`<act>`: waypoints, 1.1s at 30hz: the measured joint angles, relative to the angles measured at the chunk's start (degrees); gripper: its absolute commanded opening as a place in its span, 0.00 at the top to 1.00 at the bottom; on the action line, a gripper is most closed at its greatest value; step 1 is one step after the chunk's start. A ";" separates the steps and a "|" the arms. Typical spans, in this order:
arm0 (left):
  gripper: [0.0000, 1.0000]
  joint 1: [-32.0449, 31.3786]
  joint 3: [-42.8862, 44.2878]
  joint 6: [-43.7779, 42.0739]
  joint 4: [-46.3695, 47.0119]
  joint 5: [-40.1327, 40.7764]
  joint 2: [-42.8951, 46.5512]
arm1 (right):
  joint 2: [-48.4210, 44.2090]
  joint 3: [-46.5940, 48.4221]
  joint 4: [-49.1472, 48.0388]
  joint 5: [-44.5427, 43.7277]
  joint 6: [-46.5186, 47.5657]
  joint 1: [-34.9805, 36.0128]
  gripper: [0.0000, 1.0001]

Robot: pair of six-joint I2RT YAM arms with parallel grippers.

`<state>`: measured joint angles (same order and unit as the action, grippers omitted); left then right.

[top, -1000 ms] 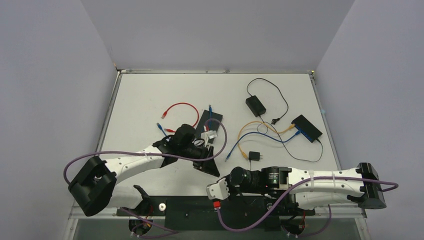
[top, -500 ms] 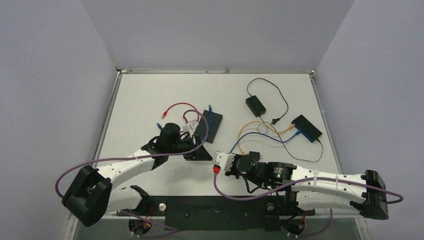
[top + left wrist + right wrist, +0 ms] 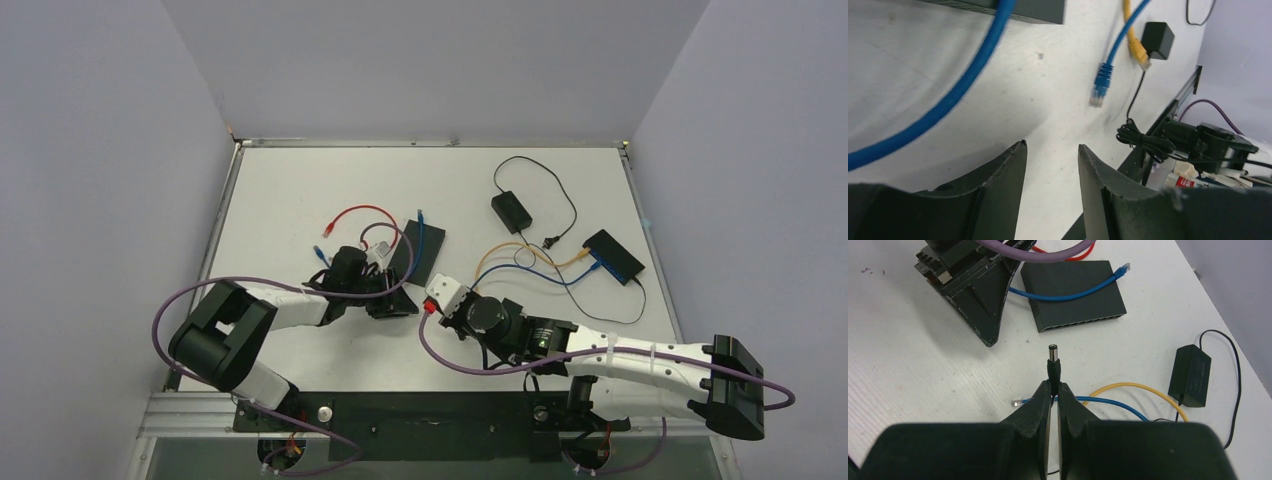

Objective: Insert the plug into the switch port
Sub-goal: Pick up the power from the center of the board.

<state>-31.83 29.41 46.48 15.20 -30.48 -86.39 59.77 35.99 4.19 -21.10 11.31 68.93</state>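
Observation:
A black barrel plug [image 3: 1053, 362] with a metal tip sticks out of my right gripper [image 3: 1053, 385], which is shut on it; its thin cord runs down between the fingers. The plug points at the black switch [image 3: 1073, 295], whose row of ports faces me a short way ahead. In the top view the switch [image 3: 420, 250] lies mid-table, just beyond both grippers. My left gripper [image 3: 1052, 145] is open with only bare table between its fingers. It rests low beside the switch's near left corner [image 3: 979, 302].
A blue cable [image 3: 1068, 291] lies across the switch top, and a red cable [image 3: 355, 212] curls behind it. A black power brick [image 3: 1189, 375] sits right. A second black box [image 3: 613, 255] at far right has yellow and blue cables [image 3: 520, 265] trailing toward centre.
My right arm has carried the plug forward, from the near edge up toward the switch. The left arm has folded back, its gripper shifting slightly left beside the switch.

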 measured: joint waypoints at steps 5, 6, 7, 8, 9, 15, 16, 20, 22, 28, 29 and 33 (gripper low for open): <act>0.62 0.92 1.14 -0.22 -0.24 3.69 -3.04 | 0.00 -1.40 -1.97 -0.07 -1.68 -0.55 1.00; 0.62 0.94 1.68 -0.42 -0.46 4.85 -3.15 | -0.02 -1.70 -2.16 -0.09 -1.99 -0.70 1.00; 0.62 1.11 2.56 -0.66 -0.72 6.54 -3.43 | -0.09 -2.10 -2.47 -0.11 -2.25 -0.81 1.00; 0.62 1.31 3.15 -0.87 -0.96 7.65 -3.63 | -0.15 -2.36 -2.60 -0.09 -2.49 -0.96 1.00; 0.62 1.64 3.87 -1.16 -1.57 9.25 -3.82 | -0.26 -2.75 -2.84 -0.09 -2.78 -1.09 1.00; 0.62 3.87 7.06 -3.43 -4.85 17.35 -4.20 | -1.44 -4.20 -4.26 -0.07 -3.48 -2.12 1.00; 0.62 4.26 7.63 -3.89 -5.64 18.64 -4.20 | -1.68 -4.46 -4.55 -0.07 -3.52 -2.29 1.00; 0.62 6.16 9.86 -5.42 -7.82 22.43 -4.24 | -2.36 -5.60 -5.46 -0.04 -3.69 -3.10 1.00; 0.62 7.08 10.64 -5.73 -8.39 23.61 -4.33 | -2.47 -6.14 -5.90 0.13 -3.72 -3.54 1.00; 0.62 8.72 13.42 -6.43 -9.60 25.68 -4.85 | -2.58 -6.97 -6.51 1.05 -3.72 -4.81 1.00; 0.62 8.76 14.21 -6.49 -9.62 25.77 -5.22 | -2.58 -6.97 -6.73 1.16 -3.72 -4.90 1.00; 0.62 8.81 17.33 -6.51 -9.07 25.27 -7.80 | -2.56 -6.99 -7.63 1.88 -3.78 -5.49 1.00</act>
<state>-23.03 46.74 39.97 6.13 -5.21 -94.19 57.21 28.99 -3.44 -19.22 7.53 63.44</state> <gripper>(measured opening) 0.384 0.023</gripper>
